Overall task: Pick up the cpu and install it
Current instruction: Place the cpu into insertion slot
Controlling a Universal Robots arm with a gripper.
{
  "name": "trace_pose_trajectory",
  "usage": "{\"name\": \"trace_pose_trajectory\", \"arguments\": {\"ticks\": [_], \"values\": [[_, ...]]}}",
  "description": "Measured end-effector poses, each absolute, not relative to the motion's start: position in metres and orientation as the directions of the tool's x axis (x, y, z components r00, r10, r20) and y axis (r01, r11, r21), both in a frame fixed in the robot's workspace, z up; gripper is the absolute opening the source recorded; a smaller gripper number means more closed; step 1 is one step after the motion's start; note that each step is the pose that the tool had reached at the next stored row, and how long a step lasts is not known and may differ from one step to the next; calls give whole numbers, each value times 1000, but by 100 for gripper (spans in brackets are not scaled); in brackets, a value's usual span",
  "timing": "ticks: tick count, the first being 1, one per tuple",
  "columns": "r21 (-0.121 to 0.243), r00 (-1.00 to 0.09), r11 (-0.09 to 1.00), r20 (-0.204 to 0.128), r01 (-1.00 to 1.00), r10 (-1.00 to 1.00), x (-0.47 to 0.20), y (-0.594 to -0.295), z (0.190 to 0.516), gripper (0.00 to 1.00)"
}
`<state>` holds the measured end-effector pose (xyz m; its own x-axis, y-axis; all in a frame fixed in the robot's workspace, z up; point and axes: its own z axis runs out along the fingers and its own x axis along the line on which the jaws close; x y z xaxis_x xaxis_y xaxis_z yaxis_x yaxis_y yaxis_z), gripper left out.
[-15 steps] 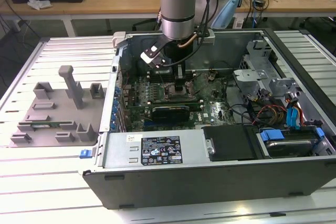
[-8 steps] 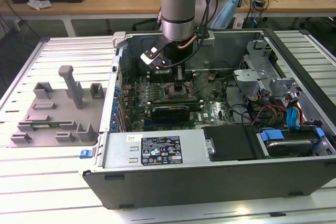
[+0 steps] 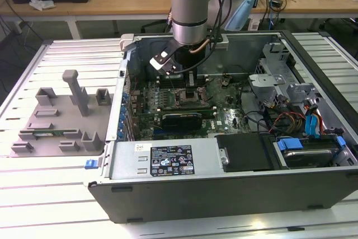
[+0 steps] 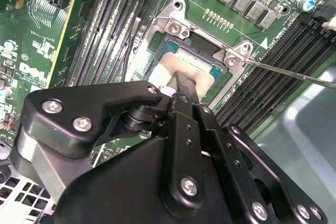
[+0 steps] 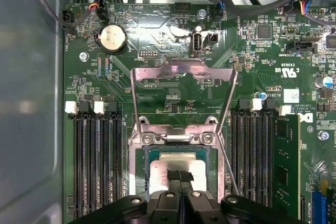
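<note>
Slatted metal bench [image 3: 50, 194], open PC case [image 3: 224, 186] on it, and your arm hangs down inside over the mobo [image 5: 157, 30]. Load plate [image 5: 181, 72] is flipped up, clear of the socket [image 5: 140, 179]. Check the first wrist view: the cpu [image 5: 157, 179] lies flat in that socket, pale lid up, edges square w/ the frame. Your gripper [image 5: 179, 174] is straight above it, approx. centred on the lid, fingers pinched narrow w/ nothing between them. Tips are at or just on the metal; can't tell if there's contact. So the cpu is directly below the hand, no real sideways offset. Memory stick [image 5: 286, 166] sits slotted off to one side, well apart.
</note>
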<state>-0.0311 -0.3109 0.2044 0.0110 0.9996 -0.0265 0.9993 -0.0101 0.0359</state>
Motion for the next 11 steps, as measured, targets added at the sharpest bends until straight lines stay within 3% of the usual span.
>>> {"name": "trace_pose_trajectory", "arguments": {"ticks": [11], "values": [[36,11,-10,-28,999,1000,-31,-311,217,11]]}}
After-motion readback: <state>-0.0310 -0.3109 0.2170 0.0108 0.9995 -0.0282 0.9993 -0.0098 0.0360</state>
